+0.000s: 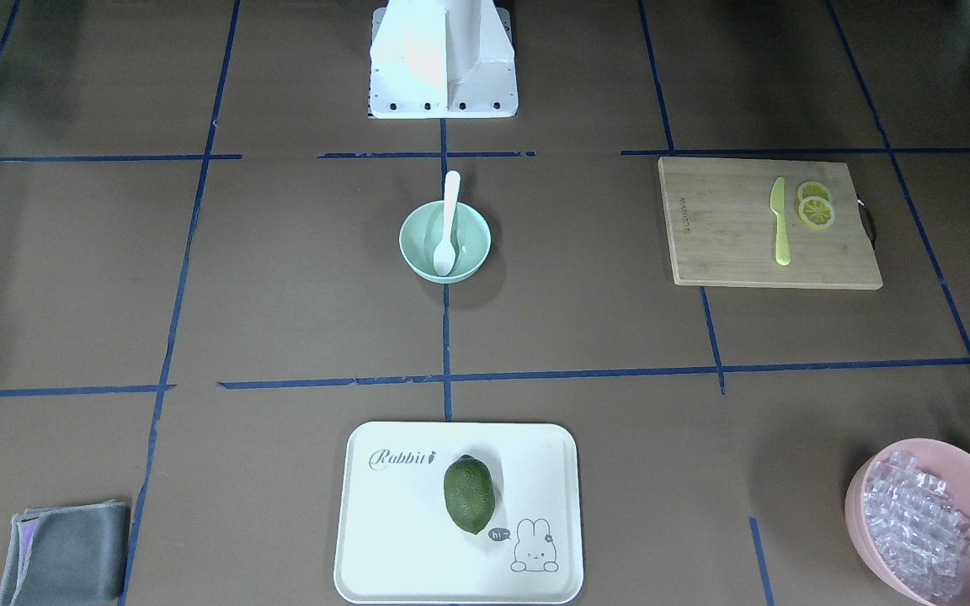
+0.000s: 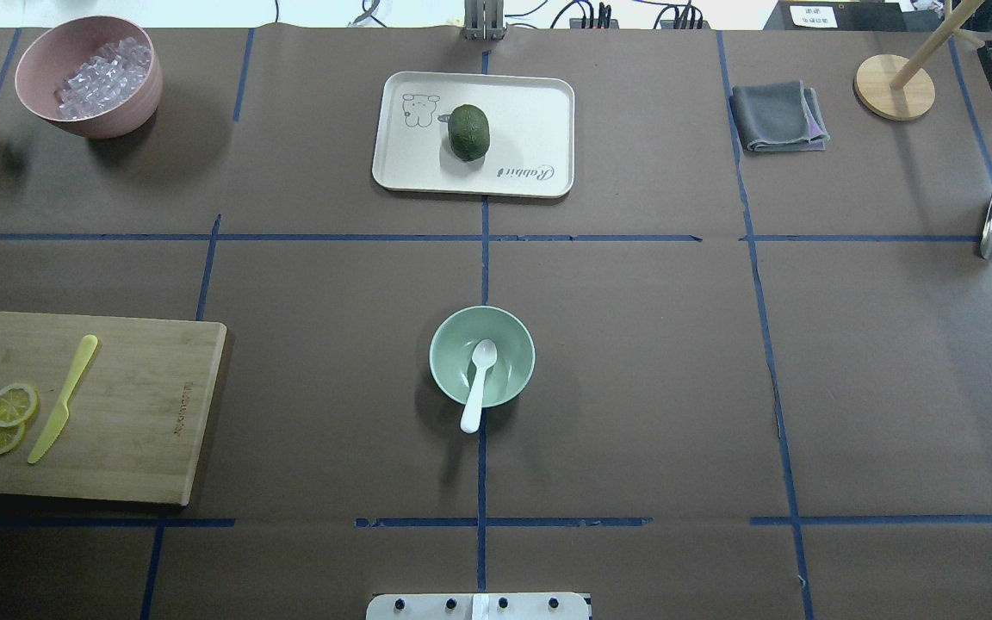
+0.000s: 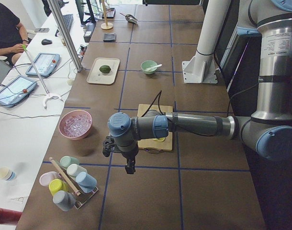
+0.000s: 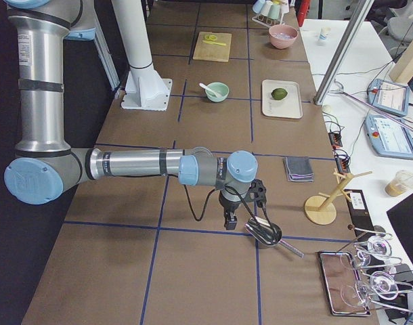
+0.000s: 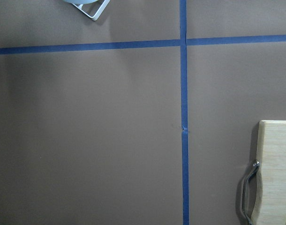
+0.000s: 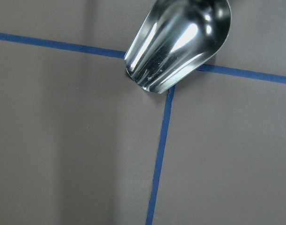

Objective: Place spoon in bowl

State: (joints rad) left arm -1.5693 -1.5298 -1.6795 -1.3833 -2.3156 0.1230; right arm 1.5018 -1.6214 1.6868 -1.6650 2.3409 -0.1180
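The small white spoon lies in the pale mint-green bowl at the table's middle. Its scoop is inside and its handle sticks out over the rim toward the robot's base. Both also show in the front-facing view: spoon, bowl. My left gripper shows only in the exterior left view, hanging over the table beyond the cutting board, far from the bowl. My right gripper shows only in the exterior right view, beside a metal scoop. I cannot tell whether either is open or shut.
A bamboo cutting board holds a yellow knife and lemon slices. A white tray carries a green fruit. There are also a pink bowl of clear cubes, a grey cloth, a metal scoop and a cup rack.
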